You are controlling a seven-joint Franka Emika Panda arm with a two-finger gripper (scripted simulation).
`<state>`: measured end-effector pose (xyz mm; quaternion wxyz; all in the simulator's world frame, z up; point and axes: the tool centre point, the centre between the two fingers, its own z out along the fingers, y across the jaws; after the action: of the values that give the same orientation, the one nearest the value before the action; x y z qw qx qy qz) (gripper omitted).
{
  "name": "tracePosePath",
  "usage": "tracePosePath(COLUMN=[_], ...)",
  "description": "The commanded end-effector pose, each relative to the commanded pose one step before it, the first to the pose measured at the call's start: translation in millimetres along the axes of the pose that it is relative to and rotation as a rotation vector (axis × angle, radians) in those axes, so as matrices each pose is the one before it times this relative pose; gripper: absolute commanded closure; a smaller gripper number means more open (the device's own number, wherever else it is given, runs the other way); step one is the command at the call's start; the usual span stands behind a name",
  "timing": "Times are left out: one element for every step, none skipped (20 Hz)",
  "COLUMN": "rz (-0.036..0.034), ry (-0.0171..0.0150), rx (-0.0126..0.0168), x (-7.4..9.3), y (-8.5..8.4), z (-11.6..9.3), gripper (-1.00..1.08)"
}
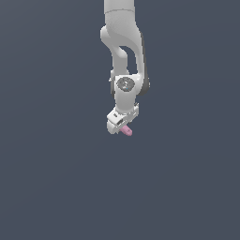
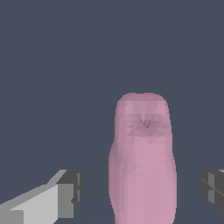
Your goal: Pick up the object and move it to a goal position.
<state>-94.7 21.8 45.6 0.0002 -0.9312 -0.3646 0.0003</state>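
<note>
The object is a small pink stubby lump with a dimple [image 2: 144, 124] near its end. In the exterior view it [image 1: 127, 131] pokes out just below the white gripper [image 1: 123, 127] at the middle of the scene. In the wrist view it stands between the two fingers of the gripper [image 2: 142, 190]. One grey fingertip [image 2: 70, 192] and the other fingertip [image 2: 213, 188] each stand apart from the lump, with a gap on both sides. The gripper is open around the object and is not touching it.
The white arm [image 1: 124, 51] comes down from the top of the exterior view. The surface [image 1: 56, 178] all around is plain dark grey-blue.
</note>
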Motion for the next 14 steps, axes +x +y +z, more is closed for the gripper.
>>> tracePosePath(rz=[-0.00085,-0.00047,0.0,0.0,0.0,0.0,0.0,0.0,0.0,0.0,0.0,0.0,0.0,0.0], ry=[0.00037,-0.00006,0.0,0.0,0.0,0.0,0.0,0.0,0.0,0.0,0.0,0.0,0.0,0.0], rx=[-0.0004,-0.0001,0.0,0.0,0.0,0.0,0.0,0.0,0.0,0.0,0.0,0.0,0.0,0.0], x=[-0.04,0.14,0.0,0.02,0.02,0.01,0.0,0.0,0.0,0.0,0.0,0.0,0.0,0.0], y=[0.07,-0.04,0.14,0.11,0.07,0.02,0.0,0.0,0.0,0.0,0.0,0.0,0.0,0.0], z=[9.11,2.36,1.82,1.29,0.77,0.25,0.0,0.0,0.0,0.0,0.0,0.0,0.0,0.0], gripper=[-0.92,-0.92,-0.92,-0.92,-0.92,-0.92,1.08,1.08,1.08,1.08,1.08,1.08,1.08,1.08])
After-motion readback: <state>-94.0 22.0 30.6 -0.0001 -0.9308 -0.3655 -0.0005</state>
